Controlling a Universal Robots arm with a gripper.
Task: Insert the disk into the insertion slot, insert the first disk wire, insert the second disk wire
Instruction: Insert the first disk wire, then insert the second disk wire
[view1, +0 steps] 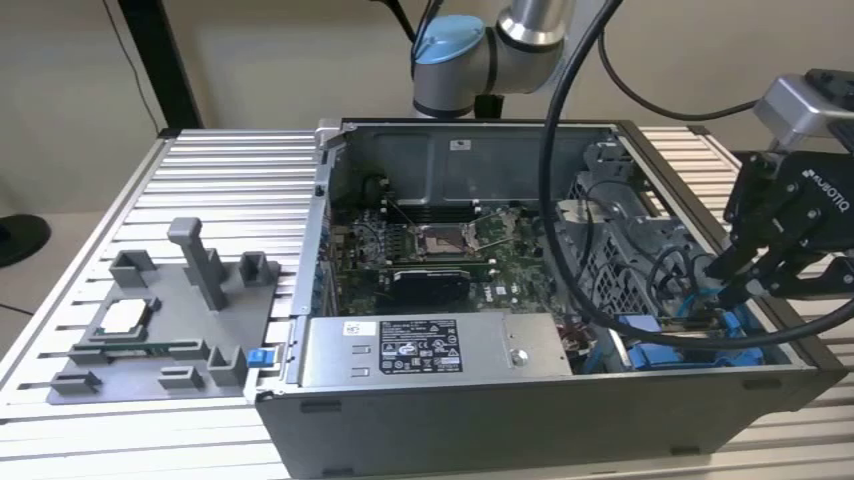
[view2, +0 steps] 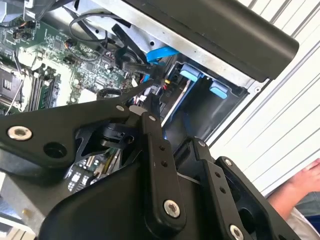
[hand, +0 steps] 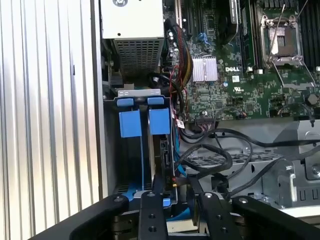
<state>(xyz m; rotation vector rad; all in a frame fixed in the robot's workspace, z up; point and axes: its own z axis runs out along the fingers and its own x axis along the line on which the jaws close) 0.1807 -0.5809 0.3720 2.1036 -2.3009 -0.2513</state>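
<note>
The black two-finger gripper (view1: 729, 294) reaches down into the open grey metal computer case (view1: 534, 425) at its corner on the exterior view's right. The disk (hand: 161, 131), a flat grey hard drive clipped in a bright blue plastic frame, stands on edge in the insertion slot (hand: 131, 93), a narrow grey metal bay with blue guides against the case wall. It looks seated rather than loose.

In the first wrist view the disk's long axis runs from its blue tabs straight toward the gripper (hand: 174, 186), so the tips sit at the drive's near end, just beside its dark edge where the wires gather. In the second wrist view the gripper (view2: 148, 96) has its fingers drawn in to a narrow gap. They stand apart near a small black wire plug (view2: 135, 65) with a flat blue cable (view2: 161, 52) close by. Whether the plug is actually pinched cannot be made out.

As for writing, the grey power-supply box (view1: 534, 345) carries a white printed sticker. The gripper's body bears white lettering, and the green motherboard (hand: 235, 95) has small white print.
</note>
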